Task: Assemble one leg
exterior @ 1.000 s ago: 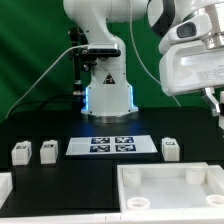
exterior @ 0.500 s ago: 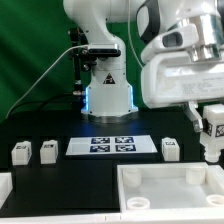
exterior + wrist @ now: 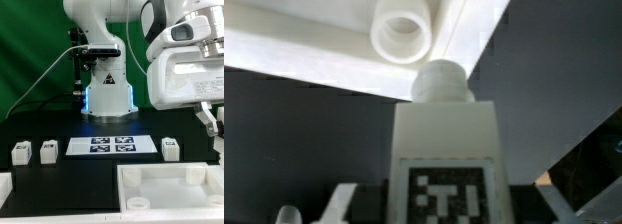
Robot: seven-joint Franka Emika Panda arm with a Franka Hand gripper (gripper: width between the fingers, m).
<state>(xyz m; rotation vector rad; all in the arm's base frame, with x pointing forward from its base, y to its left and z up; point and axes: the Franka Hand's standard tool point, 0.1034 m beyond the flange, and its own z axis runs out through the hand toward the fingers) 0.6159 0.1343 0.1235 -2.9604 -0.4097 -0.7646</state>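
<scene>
Leg [image 3: 445, 150] pinched between jaws, lower end cut off; out of sight in exterior view.

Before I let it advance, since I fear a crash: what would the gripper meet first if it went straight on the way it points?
Probably the white tabletop, at or just beside its round hole. The leg in its fingers would touch first. Depth is unclear.
</scene>
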